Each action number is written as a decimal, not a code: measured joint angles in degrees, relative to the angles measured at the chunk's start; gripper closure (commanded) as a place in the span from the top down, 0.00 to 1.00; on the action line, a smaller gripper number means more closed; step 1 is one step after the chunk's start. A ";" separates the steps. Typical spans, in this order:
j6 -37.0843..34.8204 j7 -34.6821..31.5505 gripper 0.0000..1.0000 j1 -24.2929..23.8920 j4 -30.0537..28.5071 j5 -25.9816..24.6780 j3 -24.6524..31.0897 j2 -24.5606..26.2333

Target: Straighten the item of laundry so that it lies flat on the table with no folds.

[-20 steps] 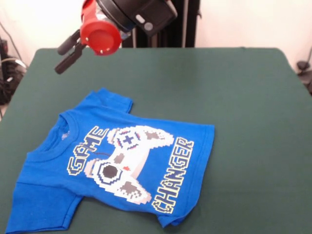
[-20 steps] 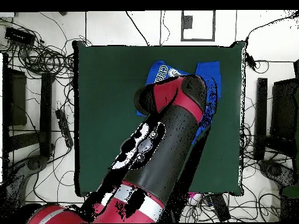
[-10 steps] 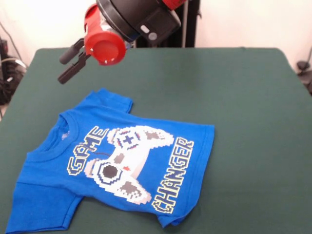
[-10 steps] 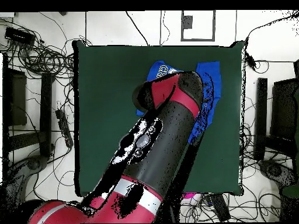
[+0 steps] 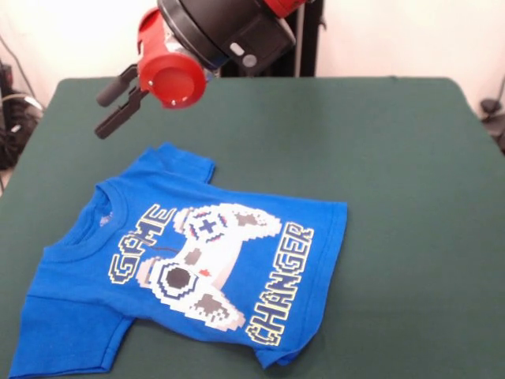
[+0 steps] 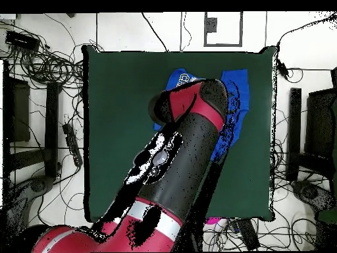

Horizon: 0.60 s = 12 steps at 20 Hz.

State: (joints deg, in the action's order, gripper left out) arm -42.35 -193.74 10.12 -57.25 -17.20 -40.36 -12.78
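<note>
1. Hovering above the counter (image 5: 394, 158), the end effector (image 5: 117, 101) hangs empty beyond the T-shirt (image 5: 181, 260), above and beside its upper sleeve; its two dark fingers (image 5: 114, 118) point down and sideways with a wide gap between them, holding nothing.
2. The T-shirt lies print-up near the front left part of the counter, body and sleeves mostly spread out. A small fold shows at the bottom hem corner, and the upper sleeve looks slightly rumpled.
3. I judge the work to be late: the step in hand looks like lining up for a final tidy.
4. The next move probably calls for lowering onto a rumpled edge, pinching only the top layer and drawing it outward.
5. Nothing else sits on the counter. From overhead, the arm (image 6: 178, 171) covers most of the T-shirt (image 6: 238, 82); cables (image 6: 46, 62) lie on the floor around.
</note>
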 measured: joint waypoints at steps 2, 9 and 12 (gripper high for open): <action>0.01 0.00 1.00 0.06 0.39 -0.01 -0.04 0.34; 0.01 0.00 1.00 0.73 1.89 -1.94 -0.36 3.10; 0.02 0.00 1.00 1.12 2.06 -2.65 -0.37 4.64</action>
State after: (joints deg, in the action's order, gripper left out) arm -42.32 -193.74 11.24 -55.19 -19.85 -40.73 -8.14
